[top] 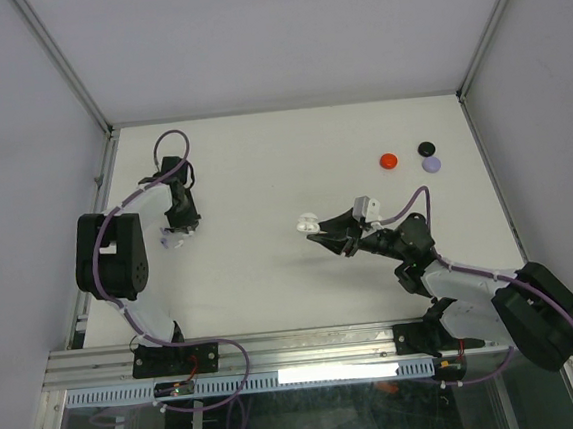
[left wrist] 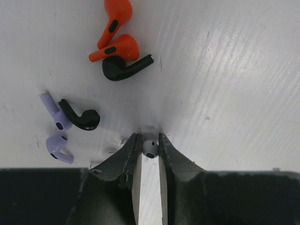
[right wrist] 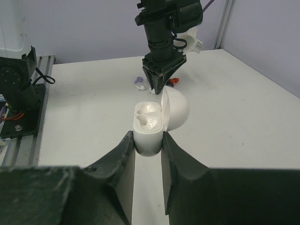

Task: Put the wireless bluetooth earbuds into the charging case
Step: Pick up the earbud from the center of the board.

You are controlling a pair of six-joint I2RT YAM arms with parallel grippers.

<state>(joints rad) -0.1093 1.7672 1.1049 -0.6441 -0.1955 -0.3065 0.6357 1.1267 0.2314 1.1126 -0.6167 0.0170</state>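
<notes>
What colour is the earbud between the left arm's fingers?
White; the small white plastic earbud shows best in the left wrist view.

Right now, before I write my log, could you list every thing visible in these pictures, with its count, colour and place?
red earbuds: two, orange-red, on the table ahead of the left gripper
black earbuds: two, black, one by the red pair, one by a lavender one
lavender earbuds: two, lavender, left side of the left wrist view
white earbuds: two, white, one between the left jaws, one on the table beside them
charging case: one, white, lid open, between the right jaws
round pieces: three, red, black, lavender, far right of table
table: one, white
left gripper: holds a white earbud
right gripper: holds the charging case
</notes>
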